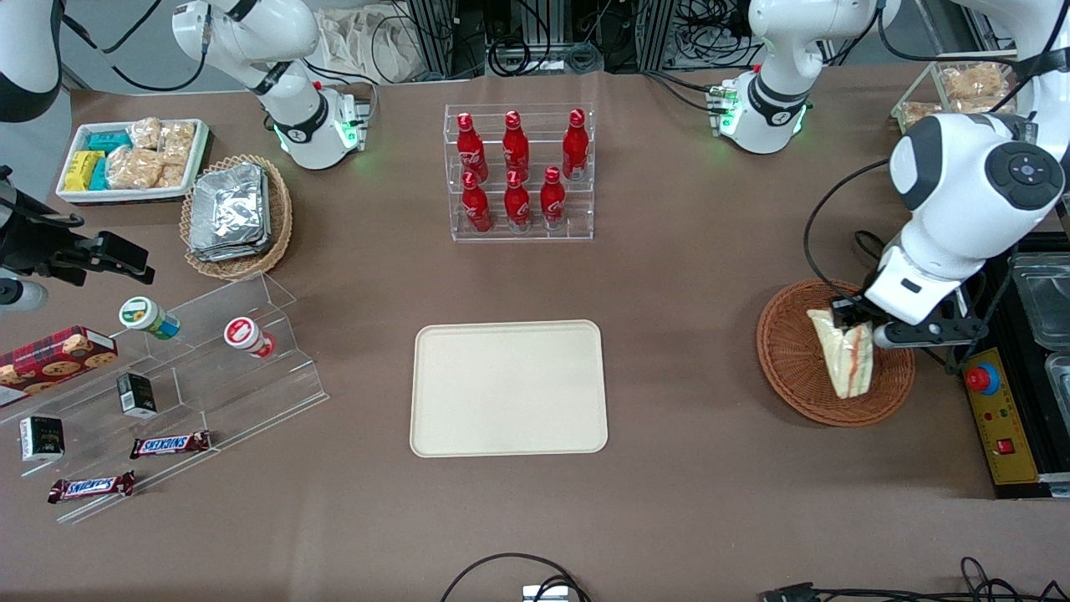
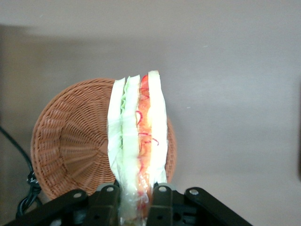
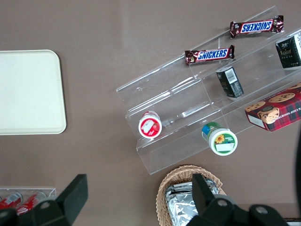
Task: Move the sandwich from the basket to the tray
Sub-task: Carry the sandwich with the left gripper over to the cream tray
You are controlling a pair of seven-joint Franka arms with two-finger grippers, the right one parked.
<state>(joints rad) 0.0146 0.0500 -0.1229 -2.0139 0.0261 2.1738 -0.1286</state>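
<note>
The brown worktop is lying mostly bare around the task's things, with a wide open strip of its surface running between the tray and the basket. The cream tray is sitting flat near the middle of the worktop, its low rim showing all round and its whole surface free; the clear rack of red bottles is standing farther from the front camera than the tray, well apart from it. The clear stepped display with snack bars and small tubs is sitting toward the parked arm's end. The reddish-brown basket is resting toward the working arm's end, well apart from the tray. The end effector is hanging over the basket, clamped on the sandwich. In the left wrist view the fingers are pressing on the sandwich from both sides at one end, the wedge pointing away from them, its red, orange and green filling edge showing, with the basket beneath it
</note>
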